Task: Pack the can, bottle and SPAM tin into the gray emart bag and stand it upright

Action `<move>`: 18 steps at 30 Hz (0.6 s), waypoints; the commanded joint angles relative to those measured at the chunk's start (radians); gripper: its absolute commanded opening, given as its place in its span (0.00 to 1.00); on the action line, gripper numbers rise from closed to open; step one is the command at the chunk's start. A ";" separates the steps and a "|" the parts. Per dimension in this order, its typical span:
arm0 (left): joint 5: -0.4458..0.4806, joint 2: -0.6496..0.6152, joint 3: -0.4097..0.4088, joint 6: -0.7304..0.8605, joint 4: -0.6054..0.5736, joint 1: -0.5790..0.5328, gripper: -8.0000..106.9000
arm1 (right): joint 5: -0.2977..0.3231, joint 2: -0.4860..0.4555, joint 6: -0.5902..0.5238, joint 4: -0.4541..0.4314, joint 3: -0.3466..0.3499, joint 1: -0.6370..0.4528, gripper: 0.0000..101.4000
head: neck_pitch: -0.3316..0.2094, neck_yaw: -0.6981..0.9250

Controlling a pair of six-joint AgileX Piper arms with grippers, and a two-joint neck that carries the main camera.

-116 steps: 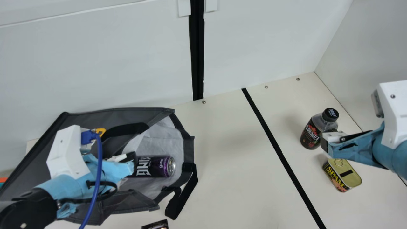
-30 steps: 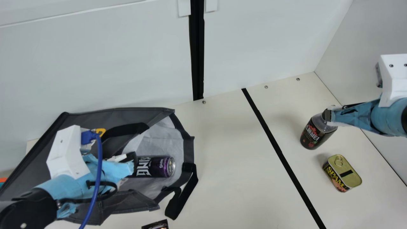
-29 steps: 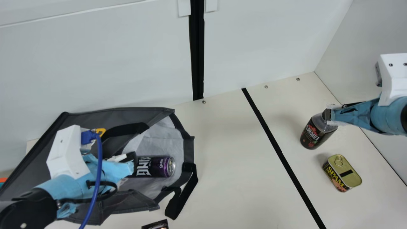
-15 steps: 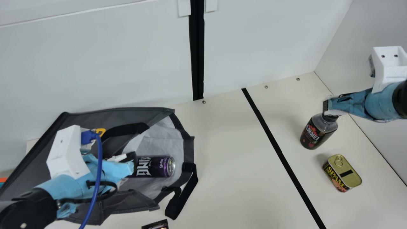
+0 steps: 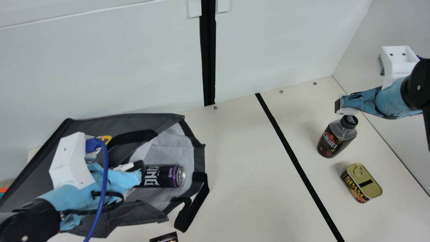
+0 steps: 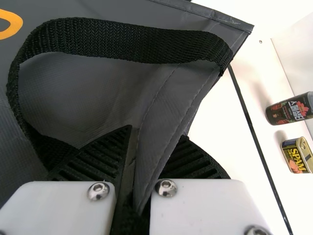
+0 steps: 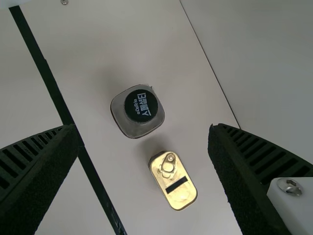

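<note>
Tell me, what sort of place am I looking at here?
Probably a robot test booth: white panels wall in a cream table, and one robot arm is at a gray shopping bag, another above a bottle.

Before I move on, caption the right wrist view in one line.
Open right gripper above the upright bottle and SPAM tin on the table.

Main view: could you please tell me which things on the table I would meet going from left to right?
The gray bag → the can lying in its mouth → the black line → the bottle → the SPAM tin.
</note>
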 commanded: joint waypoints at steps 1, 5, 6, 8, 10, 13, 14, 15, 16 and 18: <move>0.000 0.000 0.000 0.000 0.000 0.000 0.00 | 0.002 0.017 -0.001 0.001 -0.009 -0.001 0.94 | -0.023 -0.001; 0.000 0.000 0.000 0.000 0.000 0.000 0.00 | 0.002 0.053 0.000 0.003 -0.027 -0.001 0.94 | -0.023 -0.001; 0.000 0.000 0.000 0.000 0.000 0.000 0.00 | 0.002 0.062 0.000 0.004 -0.031 -0.001 0.94 | -0.023 -0.001; 0.000 0.000 0.000 0.000 0.000 0.000 0.00 | 0.002 0.079 0.000 0.006 -0.038 -0.001 0.94 | -0.023 -0.001; 0.000 0.000 0.000 0.000 0.000 0.000 0.00 | 0.002 0.095 0.001 0.008 -0.043 -0.001 0.94 | -0.023 -0.001; 0.000 0.000 0.000 0.000 0.000 0.000 0.00 | 0.002 0.119 0.004 0.011 -0.051 -0.002 0.94 | -0.023 -0.001; 0.000 0.000 0.000 0.000 0.000 0.000 0.00 | 0.002 0.127 0.005 0.012 -0.053 -0.003 0.94 | -0.023 -0.001; 0.000 0.000 0.000 0.000 0.000 0.000 0.00 | 0.002 0.135 0.006 0.012 -0.055 -0.003 0.94 | -0.023 -0.001; 0.000 0.000 0.000 0.000 0.000 0.000 0.00 | 0.002 0.142 0.007 0.013 -0.057 -0.004 0.94 | -0.023 -0.001; 0.000 0.000 0.000 0.000 0.000 0.000 0.00 | 0.002 0.157 0.010 0.014 -0.061 -0.005 0.94 | -0.023 -0.001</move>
